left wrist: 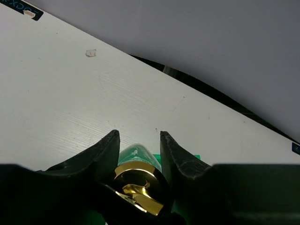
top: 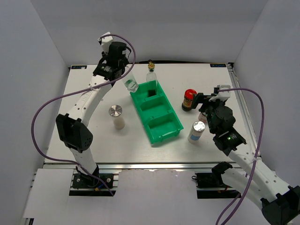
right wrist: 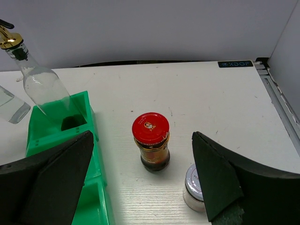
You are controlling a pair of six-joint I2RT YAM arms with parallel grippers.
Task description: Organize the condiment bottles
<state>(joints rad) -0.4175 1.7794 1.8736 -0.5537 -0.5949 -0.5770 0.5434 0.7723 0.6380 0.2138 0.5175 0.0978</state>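
Gold cap [left wrist: 136, 180] and black fingers [left wrist: 107, 150] fill the bottom of my left wrist view. The left gripper [left wrist: 139, 137] is pinching a clear glass bottle [top: 131, 85] by the neck. It is tilted, with its base toward the far left corner of the green tray [top: 165, 138]. Ahead of those fingers I have bare white table [left wrist: 70, 103] up to its far edge at the grey wall [left wrist: 211, 42].

On the other side, the right gripper [right wrist: 143, 136] is spread wide. The red-lidded jar [right wrist: 151, 140] stands upright ahead of the gap, touched by neither finger. A silver-lidded jar [right wrist: 194, 187] sits just under its right finger. Ahead and left of it, a second gold-capped bottle [right wrist: 40, 84] stands in the tray's far compartment. To its right I see open tabletop out to the rail [right wrist: 281, 108] at the table's edge.

One silver-lidded shaker [top: 197, 131] stands behind the right gripper, near the tray's near right corner. The other shaker [top: 117, 116] stands alone left of the tray, well behind the left gripper.
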